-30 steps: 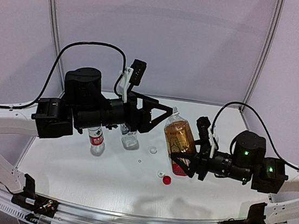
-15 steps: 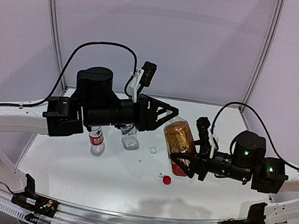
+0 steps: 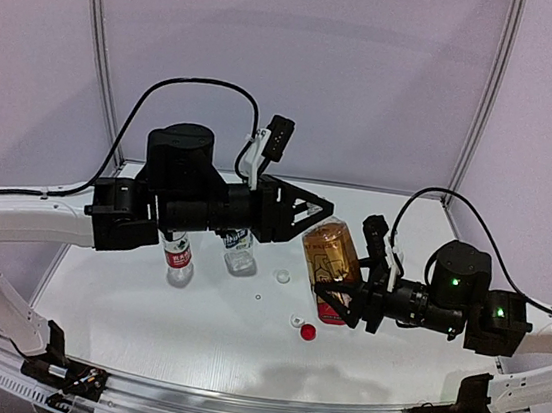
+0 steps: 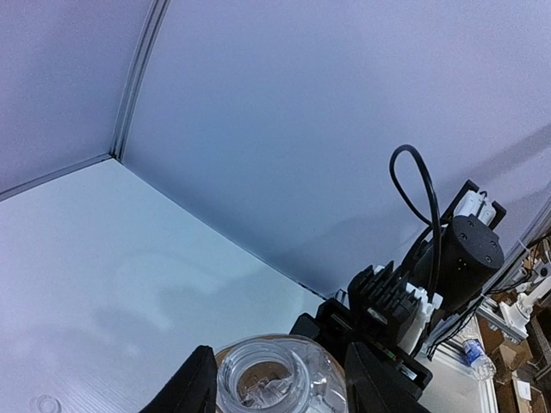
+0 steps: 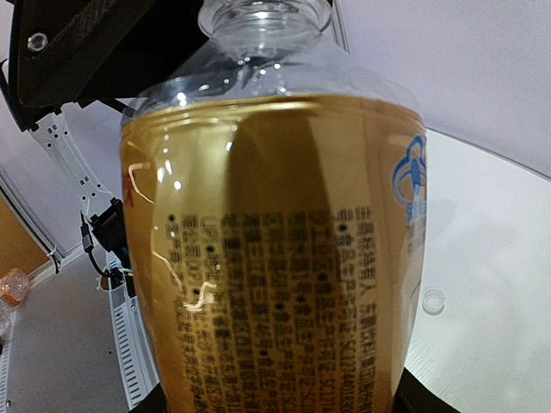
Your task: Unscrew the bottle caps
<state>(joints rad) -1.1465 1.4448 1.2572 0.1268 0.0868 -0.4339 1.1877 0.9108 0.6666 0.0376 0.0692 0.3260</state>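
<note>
I'm holding the amber bottle (image 3: 330, 259) tilted over the desk (image 3: 189, 337) with the right tool (image 3: 333, 300), its jaws clamping the lower body across the red-gold label. I'm hovering the left tool (image 3: 322, 210) at the neck. Its fingers (image 4: 194, 387) are standing apart on either side of the mouth (image 4: 258, 379) and gripping nothing, and the mouth is showing open, with no cap on it.

The red cap (image 3: 308, 332) and a white cap (image 3: 295, 321) are lying just beside each other on the desk below the bottle. A 3rd small cap (image 3: 282, 277) is lying near the green-blue bottle (image 3: 240, 255). The red-label bottle (image 3: 179, 257) is standing beside that one, and my left arm is hiding both tops.

I'm judging the amber bottle light — empty — with thin, slick walls that dent under a squeeze, so I'm favouring the stiff threaded neck for any further hold.
</note>
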